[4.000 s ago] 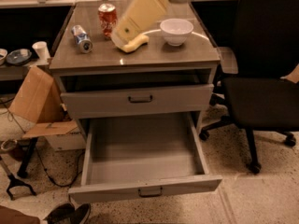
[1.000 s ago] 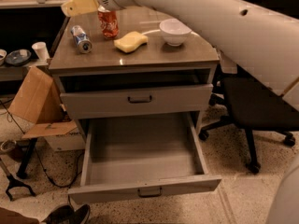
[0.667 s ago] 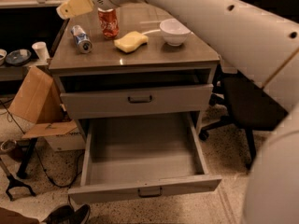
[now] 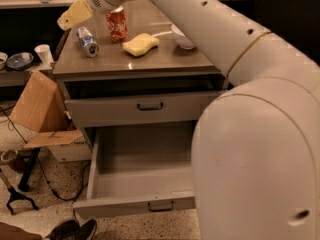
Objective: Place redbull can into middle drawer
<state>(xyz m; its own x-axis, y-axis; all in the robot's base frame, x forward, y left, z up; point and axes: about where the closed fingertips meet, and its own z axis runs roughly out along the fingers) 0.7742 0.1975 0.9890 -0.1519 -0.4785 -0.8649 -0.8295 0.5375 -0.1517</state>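
Note:
The redbull can [image 4: 87,40], slim and silver-blue, lies on its side at the left of the cabinet's tabletop [image 4: 150,59]. My gripper [image 4: 73,15] hovers just above and to the left of it, beyond the table's left edge, apart from the can and holding nothing that I can see. The middle drawer [image 4: 135,203], grey with a small dark handle, is pulled wide open below and holds nothing. My white arm reaches from the lower right across the tabletop and covers the drawer's right part.
A red cola can [image 4: 117,24] stands right of the redbull can. A yellow sponge [image 4: 140,44] and a white bowl [image 4: 179,37] lie further right. The top drawer [image 4: 140,106] is slightly open. A cardboard box [image 4: 35,104] and cables sit at the left.
My gripper has moved from over the sponge leftward to above the redbull can. The arm now fills the right side of the view. The can has not moved.

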